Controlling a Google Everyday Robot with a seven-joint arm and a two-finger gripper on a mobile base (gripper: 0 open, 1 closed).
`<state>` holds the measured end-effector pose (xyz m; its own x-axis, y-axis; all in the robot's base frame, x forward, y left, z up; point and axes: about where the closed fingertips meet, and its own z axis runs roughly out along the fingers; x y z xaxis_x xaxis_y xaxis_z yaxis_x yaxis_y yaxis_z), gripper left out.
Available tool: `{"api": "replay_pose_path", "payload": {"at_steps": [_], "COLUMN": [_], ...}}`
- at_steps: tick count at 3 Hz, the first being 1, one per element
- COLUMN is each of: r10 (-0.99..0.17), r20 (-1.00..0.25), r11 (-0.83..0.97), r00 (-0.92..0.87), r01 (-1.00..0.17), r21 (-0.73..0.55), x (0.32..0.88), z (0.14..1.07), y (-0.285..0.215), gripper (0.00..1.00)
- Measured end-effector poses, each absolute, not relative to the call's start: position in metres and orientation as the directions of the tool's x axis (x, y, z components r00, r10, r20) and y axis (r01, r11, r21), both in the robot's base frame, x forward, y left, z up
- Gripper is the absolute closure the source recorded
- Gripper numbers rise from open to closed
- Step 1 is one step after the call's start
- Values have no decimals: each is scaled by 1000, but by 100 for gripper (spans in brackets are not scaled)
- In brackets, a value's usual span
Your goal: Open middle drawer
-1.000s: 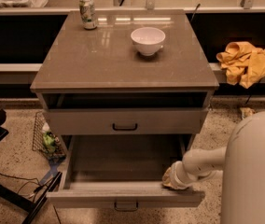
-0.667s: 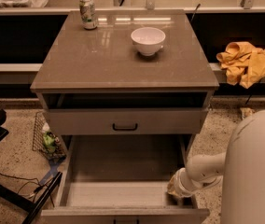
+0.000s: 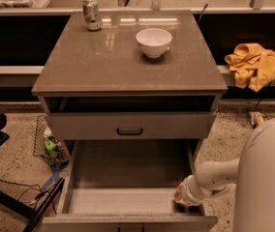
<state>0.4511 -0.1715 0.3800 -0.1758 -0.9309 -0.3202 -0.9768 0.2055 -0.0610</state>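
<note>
1. reaching down into the open middle drawer, the gripper sits low in the drawer's front right corner, close against the right side wall and just behind the front panel.
2. whether the gripper is spread or closed cannot be told from this view; its tip is a pale blur against the drawer's inner wall.
3. the white arm runs from the gripper up and to the right to the robot's rounded white body, which fills the lower right corner.
4. the middle drawer stands far out from the cabinet, its plain grey inside in full view with nothing lying on its floor except the gripper's end; its flat front runs along the bottom edge of the view.
5. above it, the upper drawer is nearly flush with the cabinet, a small black bar handle at the centre of its front and a dark gap between it and the cabinet top.
6. on the glossy grey-brown cabinet top stand a white bowl, right of centre toward the back, and a drink can at the back left, well apart from the bowl.
7. a crumpled yellow cloth lies on the ledge to the right of the cabinet.
8. a wire basket with some green item in it sits on the speckled floor just left of the cabinet.
</note>
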Motion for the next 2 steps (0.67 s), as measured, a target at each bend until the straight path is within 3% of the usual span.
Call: {"api": "replay_pose_path", "payload": {"at_steps": [1, 2], "r10": [-917, -916], "r20": [-335, -339], "r11": [230, 230], "r00": [-214, -216], "r01": [-973, -973], "r21": [-7, -1], "x": [405, 398], "z": [378, 381], "y": [-180, -179], "gripper": [100, 100]}}
